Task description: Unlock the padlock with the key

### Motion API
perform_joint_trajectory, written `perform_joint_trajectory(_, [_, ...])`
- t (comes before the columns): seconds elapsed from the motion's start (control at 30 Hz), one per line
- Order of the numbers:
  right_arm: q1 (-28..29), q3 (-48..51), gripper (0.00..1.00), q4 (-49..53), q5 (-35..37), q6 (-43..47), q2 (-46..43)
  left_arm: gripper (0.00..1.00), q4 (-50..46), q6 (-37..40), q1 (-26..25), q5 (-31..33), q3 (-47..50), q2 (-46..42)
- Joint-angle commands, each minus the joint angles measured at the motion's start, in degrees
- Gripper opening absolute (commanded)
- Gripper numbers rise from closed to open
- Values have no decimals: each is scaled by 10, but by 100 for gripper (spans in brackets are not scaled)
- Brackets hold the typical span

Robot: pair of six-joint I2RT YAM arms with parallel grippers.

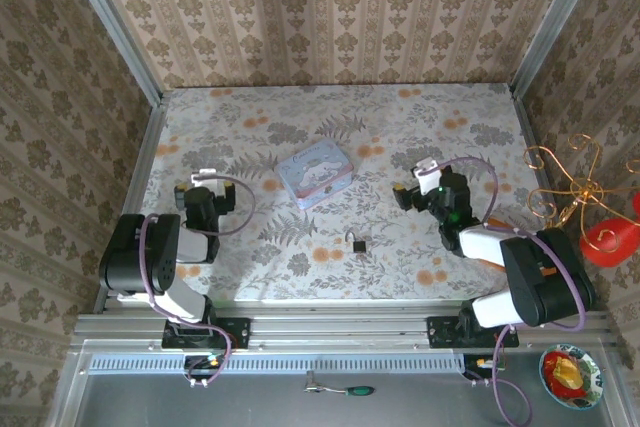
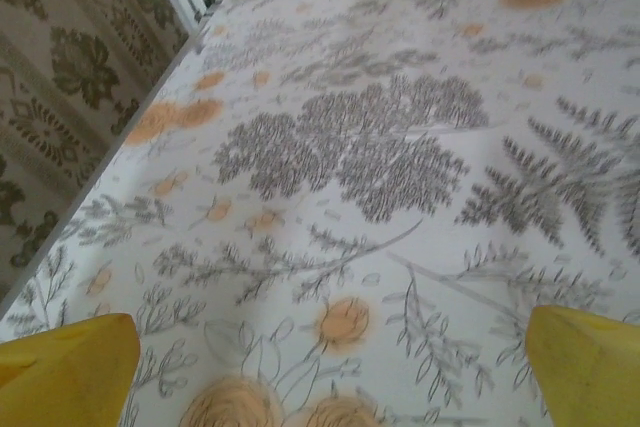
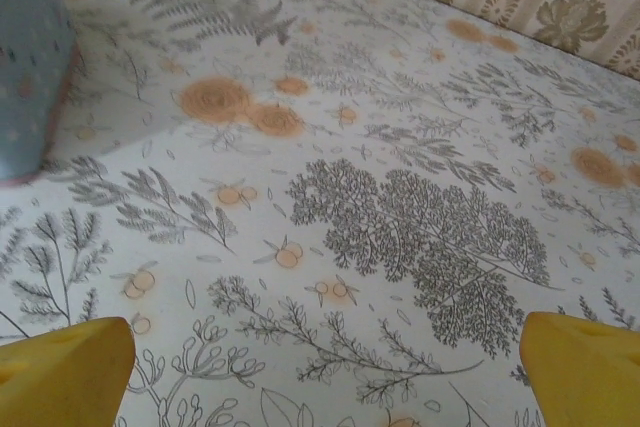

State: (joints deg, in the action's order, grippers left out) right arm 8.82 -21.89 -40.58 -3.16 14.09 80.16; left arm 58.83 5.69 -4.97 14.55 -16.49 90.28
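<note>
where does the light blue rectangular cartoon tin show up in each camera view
top external: the light blue rectangular tin lies near the picture's centre, slightly left, turned at an angle.
left wrist: this view takes in the fern-and-orange-flower tablecloth and the left wall.
right wrist: the tin's blue side stands at the upper left edge, cut off by the frame.
Shared landmark: the fern-and-orange-flower tablecloth, under everything in all three.

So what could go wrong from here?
The padlock is far smaller than the open right gripper, so a pinch may knock it away. I cannot make out the key, so a reach for it could miss. The tin lies close behind the padlock and could get bumped.
</note>
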Motion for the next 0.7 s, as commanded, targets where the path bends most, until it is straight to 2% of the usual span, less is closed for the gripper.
perform_joint_trajectory(0.0, [-53,0,100,-17,-109,-50,-13,100,25,-15,4,-7,-22,-3])
perform_joint_trajectory(0.17, [-96,-5,100,-46,-139,-98,19,100,22,-17,4,-7,-22,-4])
perform_joint_trajectory(0.47, [-102,-24,100,-26,-137,-107,31,100,16,-17,5,-7,-26,-5])
perform_joint_trajectory(0.57, [-108,-50,100,4,-120,-123,48,100,7,-17,4,-5,-30,-5])
perform_joint_trajectory(0.67, [-117,-46,100,-10,-110,-139,52,100,-1,-19,4,-5,-35,-5])
